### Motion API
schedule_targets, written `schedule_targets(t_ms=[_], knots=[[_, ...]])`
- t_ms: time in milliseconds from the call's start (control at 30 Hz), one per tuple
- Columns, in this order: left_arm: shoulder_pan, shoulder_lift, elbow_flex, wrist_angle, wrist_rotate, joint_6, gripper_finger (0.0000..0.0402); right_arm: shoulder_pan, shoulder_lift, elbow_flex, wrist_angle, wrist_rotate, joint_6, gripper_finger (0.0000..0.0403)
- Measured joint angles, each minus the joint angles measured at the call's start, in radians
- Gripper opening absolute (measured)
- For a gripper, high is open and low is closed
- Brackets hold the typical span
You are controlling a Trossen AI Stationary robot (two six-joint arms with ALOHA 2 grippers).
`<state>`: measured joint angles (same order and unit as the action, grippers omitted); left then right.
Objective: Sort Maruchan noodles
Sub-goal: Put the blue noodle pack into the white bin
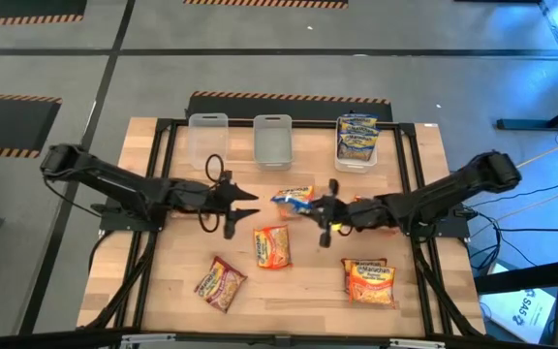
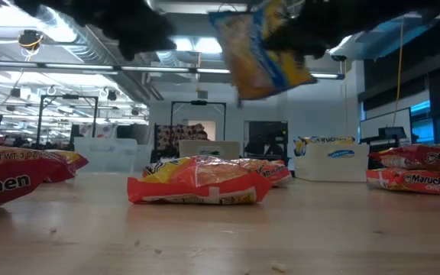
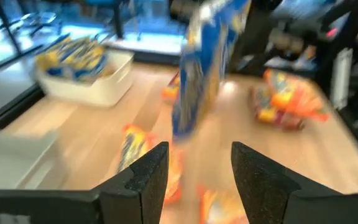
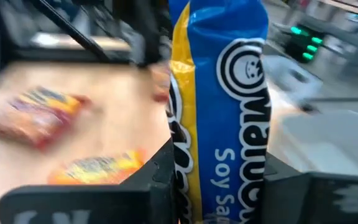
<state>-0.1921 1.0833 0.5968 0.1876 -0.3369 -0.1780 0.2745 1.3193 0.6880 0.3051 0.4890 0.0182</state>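
A blue-and-yellow Maruchan packet [image 1: 294, 199] is up in the air over the table's middle, in my right gripper [image 1: 325, 215], which is shut on it. The low view shows this packet [image 2: 262, 50] hanging clear above the table. My left gripper [image 1: 245, 201] is open just left of it, fingers pointing at it and touching nothing; in its wrist view the packet [image 3: 207, 62] hangs ahead of the open fingers [image 3: 199, 168]. An orange packet [image 1: 272, 246] lies flat below the two grippers. My right gripper [image 4: 219, 180] pinches the blue-and-yellow packet between its two fingers by the end nearest the arm [image 4: 219, 155]. The fingers come in about level from the table's right side. The packet stands on edge in the hold, reaches away from the fingers toward the left arm, and is lifted clear of the table.
Three clear tubs stand along the far edge: two empty ones [image 1: 208, 136] [image 1: 272, 139] and one [image 1: 356, 141] holding blue-and-yellow packets. Flat on the table lie a red-brown packet [image 1: 221, 283], orange-red packets [image 1: 369, 281] near the right front, and an orange one [image 1: 366, 204] under the right arm.
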Motion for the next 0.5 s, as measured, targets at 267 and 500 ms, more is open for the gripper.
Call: schedule_targets(t_ms=[267,500], knots=[[0.000,-0.039,0.000,-0.162,-0.090,-0.056,0.0168,-0.098,-0.293,0.000,-0.420,0.150,0.000,0.0081],[-0.001,-0.024,-0.001,-0.165,-0.064,-0.061,0.0166,-0.404,-0.404,0.110,-0.903,0.030,0.002,0.0084]])
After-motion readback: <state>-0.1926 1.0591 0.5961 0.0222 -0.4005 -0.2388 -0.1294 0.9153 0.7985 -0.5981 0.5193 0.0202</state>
